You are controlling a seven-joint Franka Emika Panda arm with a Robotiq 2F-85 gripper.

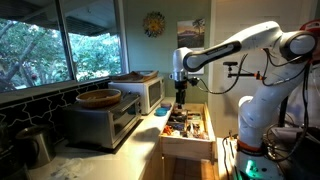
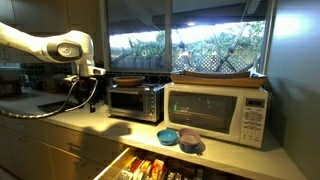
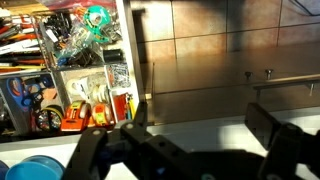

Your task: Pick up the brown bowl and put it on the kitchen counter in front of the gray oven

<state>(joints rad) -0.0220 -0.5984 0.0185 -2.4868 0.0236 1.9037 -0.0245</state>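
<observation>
The brown bowl (image 1: pixel 98 98) rests on top of the gray oven (image 1: pixel 100 124); in both exterior views it sits there, also seen from the front (image 2: pixel 128 80) on the oven (image 2: pixel 135 102). The pale kitchen counter (image 1: pixel 133 138) (image 2: pixel 105 124) runs under the oven. My gripper (image 1: pixel 181 92) hangs in the air away from the bowl, beside the open drawer, and stands left of the oven in an exterior view (image 2: pixel 92 80). In the wrist view its fingers (image 3: pixel 190 140) are spread apart with nothing between them.
A white microwave (image 1: pixel 142 92) (image 2: pixel 220 112) with a flat tray on top stands beside the oven. Small blue dishes (image 2: pixel 170 135) (image 3: pixel 40 168) sit on the counter. An open drawer full of office supplies (image 1: pixel 186 125) (image 3: pixel 70 60) juts out below. A kettle (image 1: pixel 35 148) stands nearby.
</observation>
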